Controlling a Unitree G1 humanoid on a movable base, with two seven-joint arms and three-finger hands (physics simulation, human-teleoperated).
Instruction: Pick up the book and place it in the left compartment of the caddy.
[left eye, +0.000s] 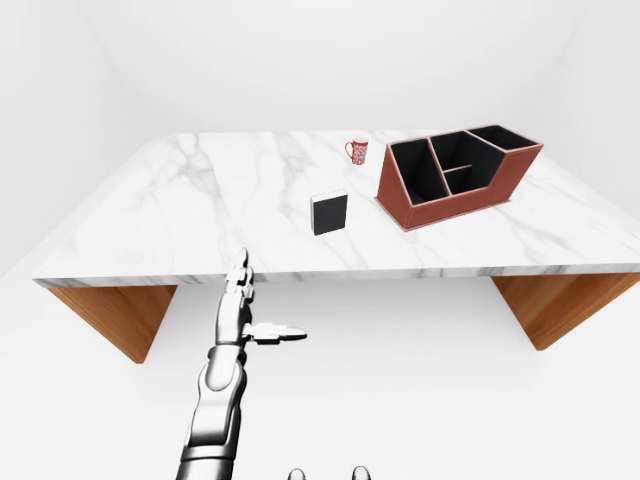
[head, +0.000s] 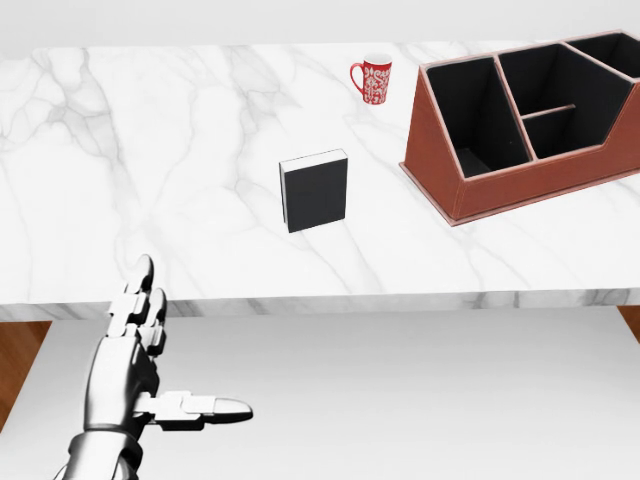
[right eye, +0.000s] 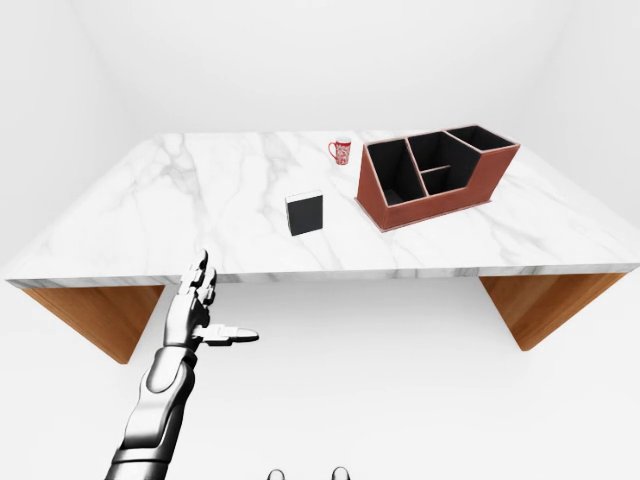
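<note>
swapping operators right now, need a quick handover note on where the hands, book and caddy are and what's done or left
Left hand: open, holding nothing, raised below the table's near edge in the head view, short of the tabletop.
Right hand: not in view.
Book: standing upright on the marble table, untouched, to the left of the caddy and apart from it.
Caddy: at the right of the head view, all compartments look empty. A red mug stands above and left of it.
Done: nothing yet.
Left: reach the book, grasp it, lift it, place it in the caddy's left compartment.
</note>
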